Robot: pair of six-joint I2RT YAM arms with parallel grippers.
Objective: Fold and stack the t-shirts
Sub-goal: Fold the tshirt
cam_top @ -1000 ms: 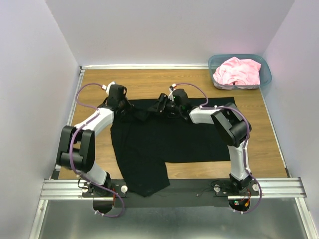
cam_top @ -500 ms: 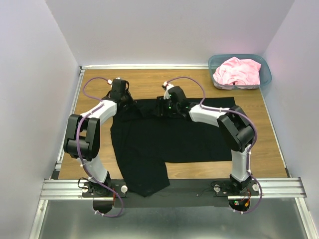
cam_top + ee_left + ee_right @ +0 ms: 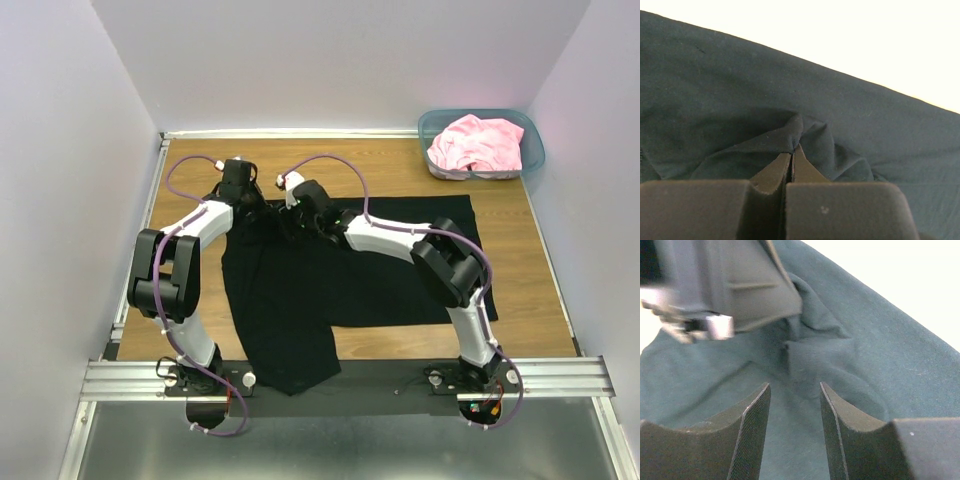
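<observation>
Overhead and wrist views of two arms working a black t-shirt (image 3: pixel 330 285) on a wooden bench (image 3: pixel 370 170). The shirt lies spread across the middle of the bench, mostly flat, with one lobe reaching the near edge between the arm bases and its far-left corner drawn up into folds. The left arm (image 3: pixel 205 225) reaches to that far-left corner; in its wrist view the left fingers (image 3: pixel 772 175) are pressed together on a small raised pinch of the dark cloth (image 3: pixel 790 132), with creases radiating from the pinch. The right arm (image 3: pixel 385 238) stretches leftward across the far edge of the shirt, its end just beside that of the left arm. In the right wrist view the right fingers (image 3: pixel 752 425) stand apart with a clear gap between them, poised over the bunched cloth (image 3: pixel 850 360) and gripping nothing; whether their tips touch the fabric cannot be told. The end of the left arm fills the upper left of that view, close to the same folds. A pink t-shirt (image 3: pixel 478 143) lies crumpled in a teal bin (image 3: pixel 536 150) at the far right corner of the bench, well apart from the black one.
</observation>
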